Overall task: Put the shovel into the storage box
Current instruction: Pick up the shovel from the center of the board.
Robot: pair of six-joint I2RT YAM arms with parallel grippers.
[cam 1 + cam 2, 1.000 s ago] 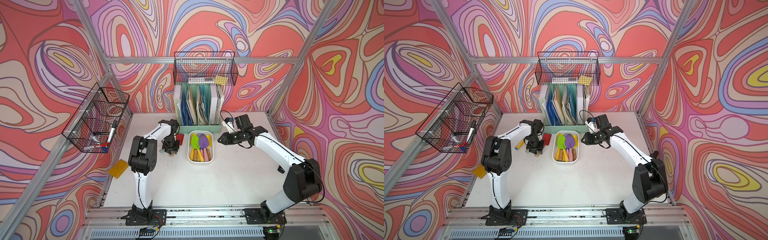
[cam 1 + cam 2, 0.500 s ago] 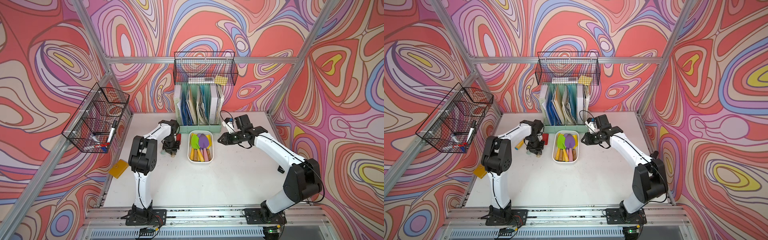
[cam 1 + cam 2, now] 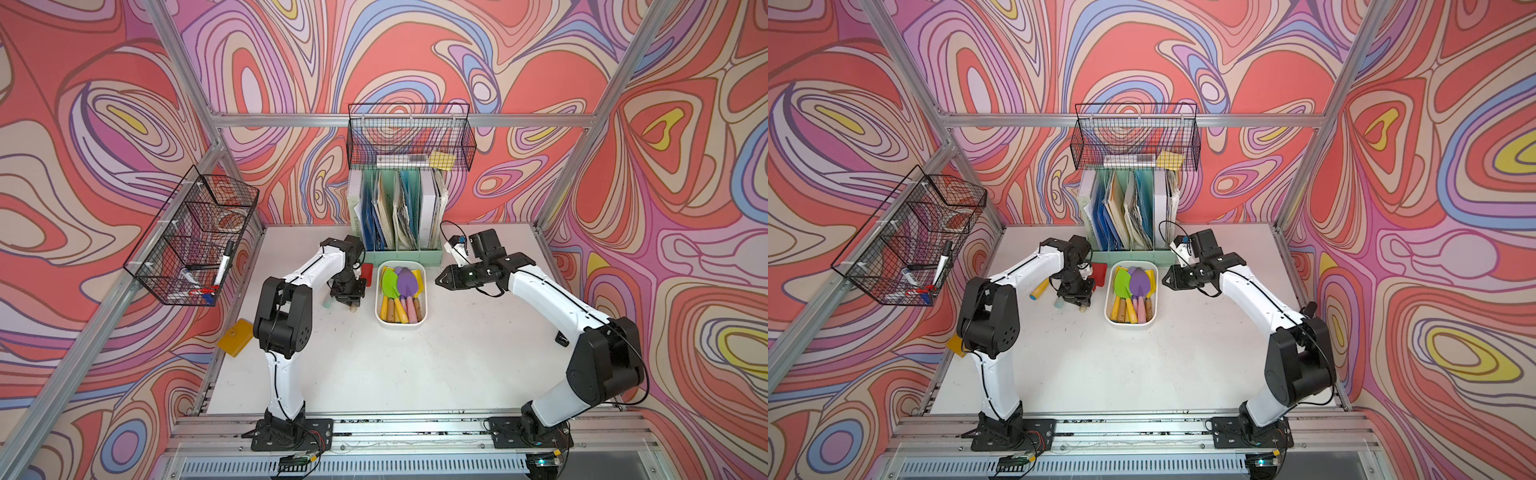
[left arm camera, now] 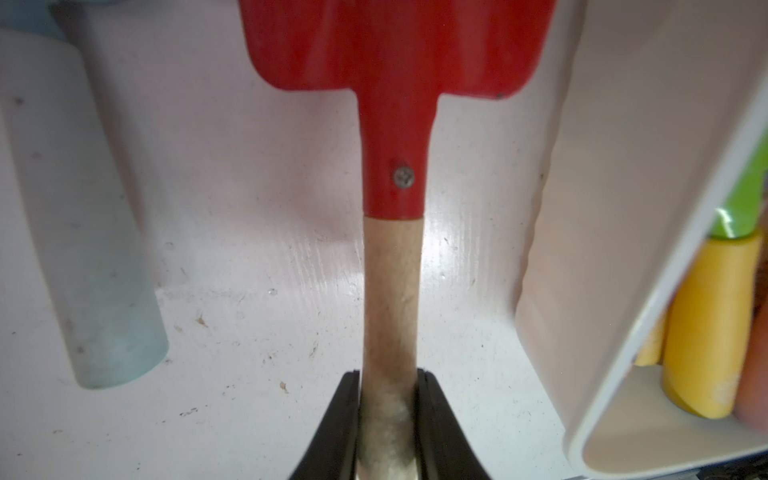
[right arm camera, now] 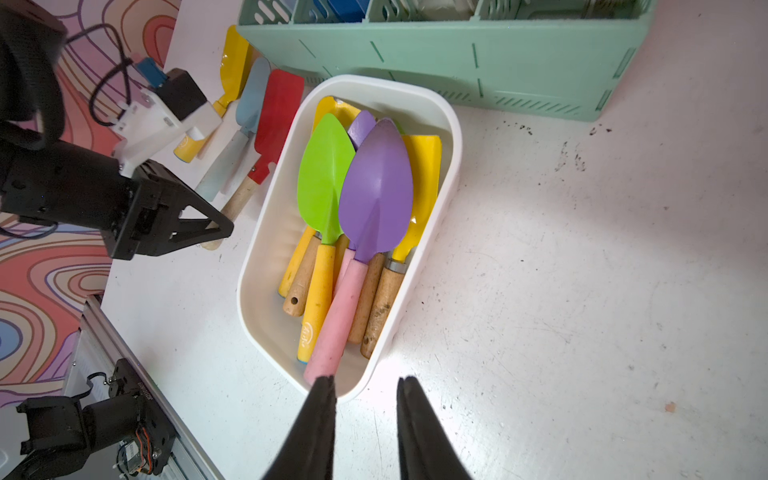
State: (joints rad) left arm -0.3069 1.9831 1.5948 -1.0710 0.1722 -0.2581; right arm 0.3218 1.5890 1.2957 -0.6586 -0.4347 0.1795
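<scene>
The shovel (image 3: pixel 368 272) lies outside the storage box (image 3: pixel 378 291), just beside its long left wall and parallel to it. In both top views its red blade shows by the box's upper left corner, a little left of frame centre. Set against the frame a second earlier, the box and right arm sit in the same spots, but the left arm and shovel have moved a little right, toward the box. The left gripper (image 4: pixel 388 376) differs too: its jaws have drawn in and now clamp the handle near its end. Whether the shovel rests on the table (image 4: pixel 249 291) or hangs just above it, I cannot tell.

The blade is flat, square-shouldered and glossy red, narrowing to a socket pinned by one small screw. The handle is a round stick of bare pale wood, matt and faintly fuzzy. The box is smooth white plastic with rounded corners and a thick rim. Inside it are a green shovel (image 5: pixel 326 174) and a purple shovel (image 5: pixel 376 187) with shiny leaf-shaped blades, over yellow, pink and scuffed wooden handles.

On the red one's far side lie a pale blue shovel (image 5: pixel 249 108) with a chalky round handle and a yellow shovel (image 5: pixel 235 62). The table is white, scratched and speckled. Behind the box stands a mint-green file holder (image 5: pixel 457 54) with slotted walls. In the top views the right gripper (image 5: pixel 365 382) hovers right of the box, its black tapered fingers parted and holding nothing.
</scene>
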